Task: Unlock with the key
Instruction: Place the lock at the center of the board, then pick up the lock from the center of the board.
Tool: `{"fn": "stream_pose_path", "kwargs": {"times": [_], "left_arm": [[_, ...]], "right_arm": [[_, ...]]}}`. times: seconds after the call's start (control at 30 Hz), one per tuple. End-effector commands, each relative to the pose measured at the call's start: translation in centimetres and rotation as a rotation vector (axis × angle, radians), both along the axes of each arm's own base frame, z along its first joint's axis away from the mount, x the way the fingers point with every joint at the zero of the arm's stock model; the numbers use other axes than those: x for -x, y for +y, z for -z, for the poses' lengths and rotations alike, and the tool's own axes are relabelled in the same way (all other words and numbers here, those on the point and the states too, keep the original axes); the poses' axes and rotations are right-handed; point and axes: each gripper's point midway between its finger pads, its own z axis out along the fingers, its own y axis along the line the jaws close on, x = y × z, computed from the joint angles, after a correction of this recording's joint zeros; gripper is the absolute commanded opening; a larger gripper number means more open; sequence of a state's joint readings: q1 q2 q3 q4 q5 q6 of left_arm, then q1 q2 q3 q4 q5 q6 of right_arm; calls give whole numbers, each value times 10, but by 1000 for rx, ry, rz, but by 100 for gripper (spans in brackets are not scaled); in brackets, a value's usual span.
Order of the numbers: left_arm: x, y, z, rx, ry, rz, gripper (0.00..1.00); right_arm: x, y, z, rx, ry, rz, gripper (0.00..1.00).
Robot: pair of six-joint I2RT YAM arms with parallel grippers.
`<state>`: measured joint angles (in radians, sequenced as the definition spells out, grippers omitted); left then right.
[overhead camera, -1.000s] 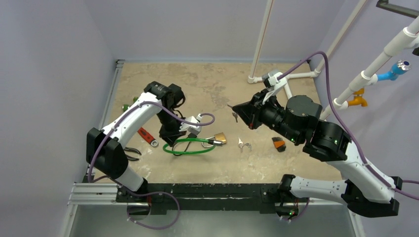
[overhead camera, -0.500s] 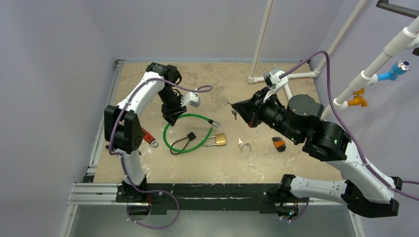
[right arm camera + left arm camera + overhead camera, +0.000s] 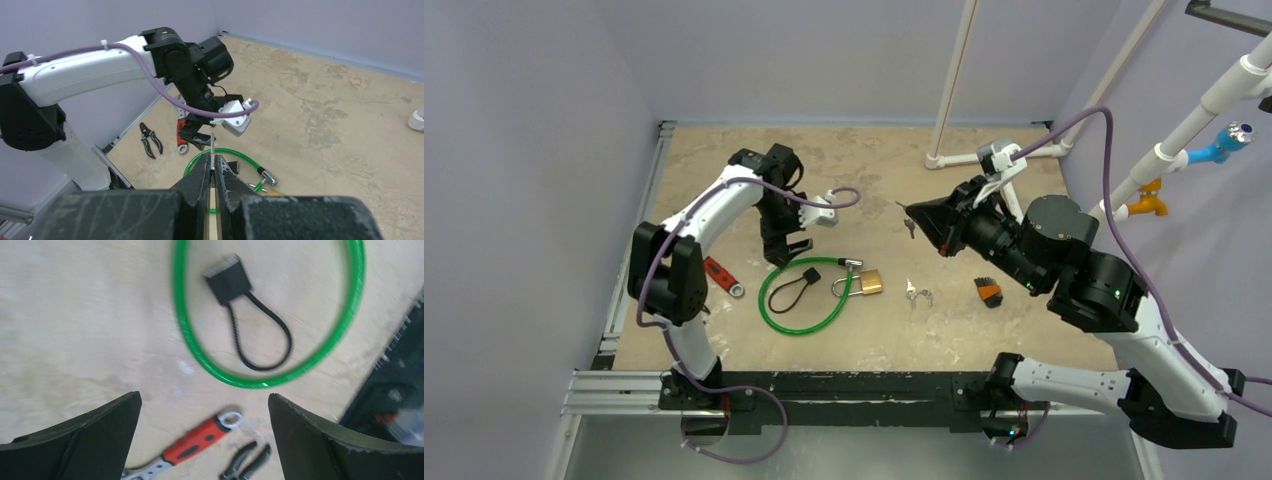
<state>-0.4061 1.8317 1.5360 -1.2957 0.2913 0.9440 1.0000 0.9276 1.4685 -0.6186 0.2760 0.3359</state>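
A brass padlock [image 3: 869, 283] lies on the table, its shackle under a green cable loop [image 3: 799, 302] with a black strap tag [image 3: 809, 276] inside it. My left gripper [image 3: 786, 244] hovers just behind the loop, open and empty; its wrist view looks down on the cable [image 3: 345, 315] and tag [image 3: 229, 281] between wide fingers [image 3: 100, 435]. My right gripper [image 3: 912, 214] is raised to the right of the lock, shut on a small key [image 3: 908, 228]. The key blade [image 3: 212, 144] sticks out past its fingertips. A spare key bunch [image 3: 917, 294] rests right of the padlock.
A red-handled wrench [image 3: 722, 276] and black pliers [image 3: 150, 140] lie left of the loop near the table's left edge. An orange and black tool [image 3: 989, 291] sits right of the keys. White pipe stands [image 3: 944, 90] rise at the back right.
My left gripper has opened and let go of the green cable, which now lies flat nearer the front. The right gripper with the key has shifted slightly right.
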Motion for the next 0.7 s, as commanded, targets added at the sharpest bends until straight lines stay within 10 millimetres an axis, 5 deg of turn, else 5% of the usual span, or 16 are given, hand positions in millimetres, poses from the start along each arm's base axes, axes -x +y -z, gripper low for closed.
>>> {"fn": "stream_pose_path", "kwargs": {"times": [0.0,0.13,0.27,0.33,0.4,0.5,0.67], "left_arm": [[-64,-38,-54,217,-365,-140,100],[-72,-58,-73,211,-420,-151,100],[-98,-76,-109,421,-556,-267,100],[-103,-70,-87,392,-561,-274,100],[-74,-84,-65,403,-410,-38,100],[-61,-103,-40,423,-308,50,100],[-42,-121,-3,454,-310,214,86]], "right_arm": [[-4,-13,-12,-44,-39,53,0],[-8,-13,-5,-34,-25,63,0],[-9,-12,3,-40,-11,65,0],[-10,-12,6,-50,-7,66,0],[-12,-11,8,-55,-2,64,0],[-16,-12,11,-59,6,70,0],[-23,-19,11,-70,6,92,0]]}}
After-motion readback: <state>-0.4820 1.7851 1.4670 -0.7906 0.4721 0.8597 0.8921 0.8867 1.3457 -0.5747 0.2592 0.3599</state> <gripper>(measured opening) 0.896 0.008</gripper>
